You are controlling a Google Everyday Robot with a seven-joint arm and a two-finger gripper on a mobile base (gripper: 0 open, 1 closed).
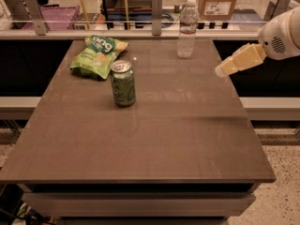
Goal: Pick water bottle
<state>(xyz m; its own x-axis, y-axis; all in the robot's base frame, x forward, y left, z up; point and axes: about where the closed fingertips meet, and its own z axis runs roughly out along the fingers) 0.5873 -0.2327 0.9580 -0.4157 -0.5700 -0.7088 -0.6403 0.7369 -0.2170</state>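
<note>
In the one camera view, the water bottle (pixel 188 29) stands upright at the far edge of the table (pixel 164 135), right of centre. The gripper (pixel 221 71) hangs over the table's right edge, near the bottle but apart from it, angled leftward, probably to come at it from the side. It holds nothing, and I cannot tell whether it is open. The green can (pixel 123 83) and chip bag (pixel 97 55) sit well to the left.

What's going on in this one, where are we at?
A one-armed robot is after the water bottle, which stands upright and untouched near the table's far edge. The gripper hovers over the table's right edge, to the bottle's right and apart from it. A green can and a chip bag sit further left.
</note>
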